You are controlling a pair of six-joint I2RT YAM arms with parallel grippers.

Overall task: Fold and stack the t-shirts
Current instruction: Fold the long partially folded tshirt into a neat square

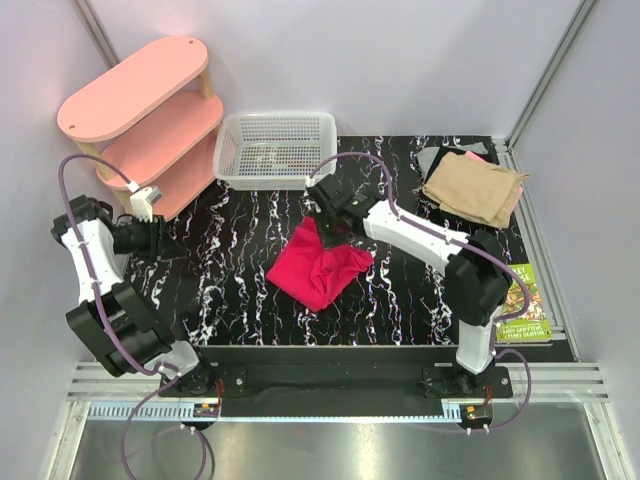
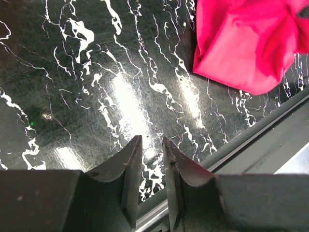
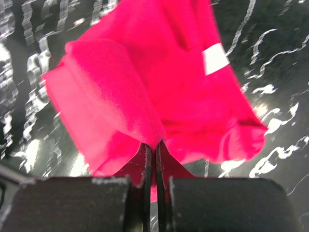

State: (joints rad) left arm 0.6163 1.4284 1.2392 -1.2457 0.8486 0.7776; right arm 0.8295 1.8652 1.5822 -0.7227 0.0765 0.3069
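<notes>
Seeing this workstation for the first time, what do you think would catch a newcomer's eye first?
The crimson-pink t-shirt stands out most, bunched in the middle of the black marbled table and pinched by the right claw. Next come the pink shelf at the far left and the folded tan shirt topping a pile at the far right, the white mesh basket between them.

The top camera sits high behind the arm bases, looking down and forward over the whole marbled table (image 1: pixel 230 290) — a wide, distant view. The left wrist camera looks past the left gripper (image 2: pixel 151 141) onto the tabletop from close by, the table's near edge at lower right. The right wrist camera, looking past the right gripper (image 3: pixel 153 145), sits very near the crimson t-shirt (image 3: pixel 145 87), which fills most of its frame. All three views share that shirt and the tabletop.
</notes>
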